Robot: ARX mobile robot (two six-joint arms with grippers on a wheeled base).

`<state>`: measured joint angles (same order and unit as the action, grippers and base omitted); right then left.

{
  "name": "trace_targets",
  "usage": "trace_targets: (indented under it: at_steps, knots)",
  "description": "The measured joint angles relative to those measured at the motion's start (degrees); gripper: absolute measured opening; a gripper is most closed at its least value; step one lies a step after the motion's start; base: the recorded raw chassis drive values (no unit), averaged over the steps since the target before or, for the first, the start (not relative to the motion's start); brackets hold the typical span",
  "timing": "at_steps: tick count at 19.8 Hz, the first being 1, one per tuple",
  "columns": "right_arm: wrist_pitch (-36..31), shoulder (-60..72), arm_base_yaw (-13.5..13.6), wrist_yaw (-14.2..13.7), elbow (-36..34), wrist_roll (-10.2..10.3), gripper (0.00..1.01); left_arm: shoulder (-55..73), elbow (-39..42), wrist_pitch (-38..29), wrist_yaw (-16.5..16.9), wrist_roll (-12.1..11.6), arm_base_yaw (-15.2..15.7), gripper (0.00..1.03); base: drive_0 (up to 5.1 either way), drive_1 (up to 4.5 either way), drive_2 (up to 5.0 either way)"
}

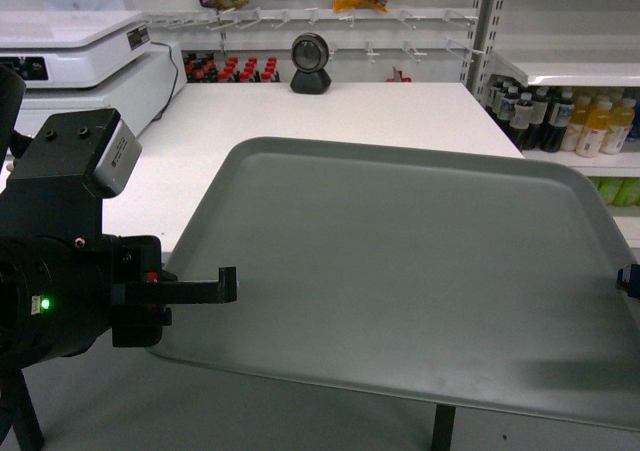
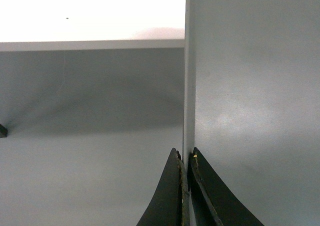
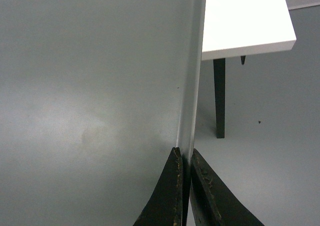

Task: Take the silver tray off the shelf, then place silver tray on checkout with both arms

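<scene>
Black left arm (image 1: 60, 291) with grey block, green light, thin-fingered hand (image 1: 225, 286).

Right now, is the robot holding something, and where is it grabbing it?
Yes. Both grippers pinch the silver tray by its rim: the left gripper on the left edge, the right gripper on the right edge.

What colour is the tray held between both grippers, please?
Matte grey-green silver tray, plain and unmarked; head view shows it best.

Bright, even indoor light. The checkout (image 2: 90, 10) blew out to white glare in the left wrist view. Wrist views were slightly soft.
</scene>
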<state>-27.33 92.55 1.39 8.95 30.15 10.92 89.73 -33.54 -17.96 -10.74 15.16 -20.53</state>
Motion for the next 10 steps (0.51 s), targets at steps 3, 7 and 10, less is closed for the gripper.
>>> trace_targets:
  at_steps: [3,7,10]
  knots:
    - [0.07,0.02,0.04,0.00,0.00,0.02,0.03,0.00,0.00,0.02,-0.02,0.00,0.00,0.02,0.1,4.06,-3.8]
    - [0.15,-0.02,-0.07,-0.04,0.11,0.02,0.03,0.00,0.00,-0.04,0.00,0.02,-0.02,0.02,0.0,3.94,-3.9]
    - [0.07,-0.02,-0.04,-0.02,0.11,0.00,0.03,0.00,0.00,0.04,0.02,0.02,-0.02,0.02,0.0,3.91,-3.9]
